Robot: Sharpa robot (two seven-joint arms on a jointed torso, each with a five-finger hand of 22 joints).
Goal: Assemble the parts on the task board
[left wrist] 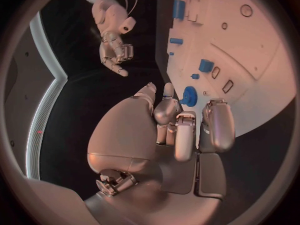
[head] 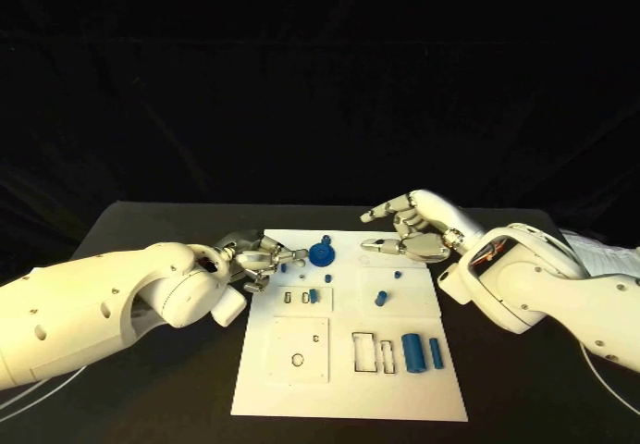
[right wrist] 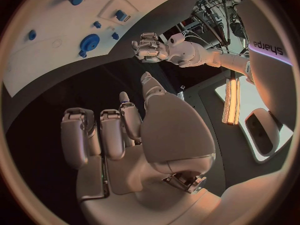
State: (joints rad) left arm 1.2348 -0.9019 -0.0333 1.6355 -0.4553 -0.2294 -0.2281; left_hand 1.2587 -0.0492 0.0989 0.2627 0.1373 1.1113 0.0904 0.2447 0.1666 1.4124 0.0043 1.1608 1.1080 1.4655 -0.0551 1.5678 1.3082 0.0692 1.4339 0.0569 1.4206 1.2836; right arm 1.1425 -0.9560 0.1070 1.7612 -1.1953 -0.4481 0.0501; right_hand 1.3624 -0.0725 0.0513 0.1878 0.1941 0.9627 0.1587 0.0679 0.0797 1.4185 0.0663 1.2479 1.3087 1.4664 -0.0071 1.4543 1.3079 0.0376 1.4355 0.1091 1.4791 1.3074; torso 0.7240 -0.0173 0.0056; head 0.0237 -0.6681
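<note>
The white task board (head: 347, 379) lies in the middle of the black table. A blue gear (head: 325, 252) stands near its far edge, with a small blue peg (head: 328, 277) just in front of it. My left hand (head: 260, 259) hovers at the board's left edge beside the gear (left wrist: 189, 95), fingers (left wrist: 185, 135) curled in with nothing between them. Over the far right corner of the board, my right hand (head: 407, 231) is raised with thumb and fingers apart, holding nothing. Two long blue pins (head: 422, 352) lie at the board's near right.
More blue parts lie on the board: a block (head: 313, 296) by a slot, a short piece (head: 380, 298) and a small one (head: 398, 275). Empty outlined recesses (head: 298, 350) are at the board's near half. White papers (head: 607, 254) lie at the table's right edge.
</note>
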